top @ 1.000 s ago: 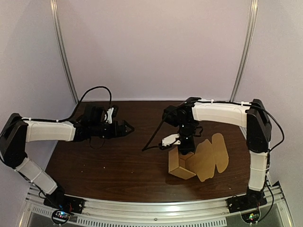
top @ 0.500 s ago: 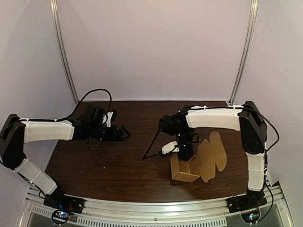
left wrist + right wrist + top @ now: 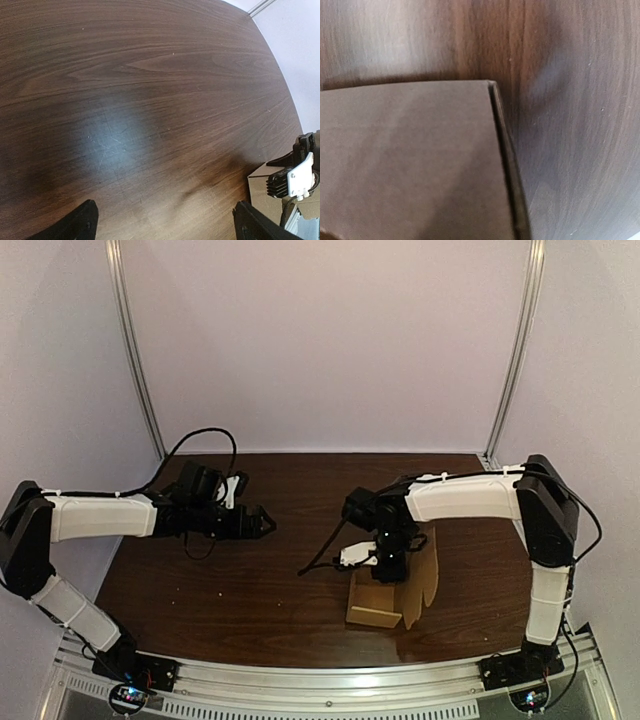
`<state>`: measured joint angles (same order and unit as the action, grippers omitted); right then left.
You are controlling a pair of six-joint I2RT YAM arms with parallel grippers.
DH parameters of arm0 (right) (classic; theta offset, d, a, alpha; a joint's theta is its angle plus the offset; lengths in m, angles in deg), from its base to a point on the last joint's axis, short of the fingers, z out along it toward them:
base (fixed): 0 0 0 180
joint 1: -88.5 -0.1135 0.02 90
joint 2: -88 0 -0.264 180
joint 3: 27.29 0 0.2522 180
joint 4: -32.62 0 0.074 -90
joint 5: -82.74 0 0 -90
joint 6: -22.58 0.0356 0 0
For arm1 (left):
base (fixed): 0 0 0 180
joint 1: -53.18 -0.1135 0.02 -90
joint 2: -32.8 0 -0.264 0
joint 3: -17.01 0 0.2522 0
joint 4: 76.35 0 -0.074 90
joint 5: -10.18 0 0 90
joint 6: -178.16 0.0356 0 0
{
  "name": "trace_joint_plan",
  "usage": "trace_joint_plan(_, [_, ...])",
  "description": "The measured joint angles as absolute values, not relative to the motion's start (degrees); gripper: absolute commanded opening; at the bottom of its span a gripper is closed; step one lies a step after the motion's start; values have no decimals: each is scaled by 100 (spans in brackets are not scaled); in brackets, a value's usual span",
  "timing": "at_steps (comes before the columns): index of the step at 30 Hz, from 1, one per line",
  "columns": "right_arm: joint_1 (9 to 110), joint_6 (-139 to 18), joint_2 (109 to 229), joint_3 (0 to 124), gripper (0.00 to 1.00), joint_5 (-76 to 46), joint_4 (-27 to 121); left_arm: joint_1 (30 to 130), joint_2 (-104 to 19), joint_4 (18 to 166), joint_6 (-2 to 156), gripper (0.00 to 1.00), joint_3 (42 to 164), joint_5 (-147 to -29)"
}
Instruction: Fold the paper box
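Standing a cardboard box up, one arm at work

The paper box (image 3: 374, 608) sits on the dark wooden worktop (image 3: 230, 580), right of centre and toward the near edge. Part of it is already raised into a small open tray. A tall flap with a scalloped edge (image 3: 428, 570) stands nearly upright along its right side.

The right arm (image 3: 465, 495) reaches down so that the right jaws are at the far wall of the box, touching it or very nearly. Whether they pinch the card or only press on it I cannot tell. The wrist camera there shows plain brown card (image 3: 405, 160) and one folded edge, but no fingers.

The left arm (image 3: 100, 517) hangs well apart over the left half of the worktop. The left jaws are spread wide with nothing between them, and only the dark fingertips (image 3: 85, 222) show at the bottom of that wrist view. A corner of the box (image 3: 257, 187) shows far off to its right.

The card looks light and thin. It should be stiff along its panels and willing to bend only at the creases. My guess is that it will slide on the smooth wood if pushed from one side alone. The best hold is probably on a panel edge close to a crease, with the other arm bracing the base, since a hard squeeze could dent the wall.
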<state>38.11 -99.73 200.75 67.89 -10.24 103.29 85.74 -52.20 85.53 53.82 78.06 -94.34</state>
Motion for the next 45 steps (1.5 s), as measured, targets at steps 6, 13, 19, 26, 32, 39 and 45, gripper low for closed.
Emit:
trace_joint_plan(6, [3811,-9864,20060,6726,17,-1114,9877,8574,-5276,8575,5382,97,7806,-9518])
trace_joint_plan(13, [3811,-9816,20060,6733,14,-1348,9713,8574,-5353,8649,5382,98,7806,-9572])
trace_joint_plan(19, [3805,-9731,20088,6737,8,-1343,9512,8574,-5456,8684,5379,98,7806,-9651])
trace_joint_plan(26, [3726,-9728,20088,6593,4,-1018,9221,8574,-5467,8689,5379,97,7806,-9692])
trace_joint_plan(32, [3599,-9866,19898,6370,8,-742,8970,8574,-5563,8726,5379,97,7806,-9765])
trace_joint_plan(39, [3444,-10113,19795,6313,4,-233,8880,8574,-5668,8724,5382,97,7856,-9810])
trace_joint_plan(45, [3424,-10183,19765,6145,4,-139,8644,8574,-5703,8746,5382,97,7931,-9859])
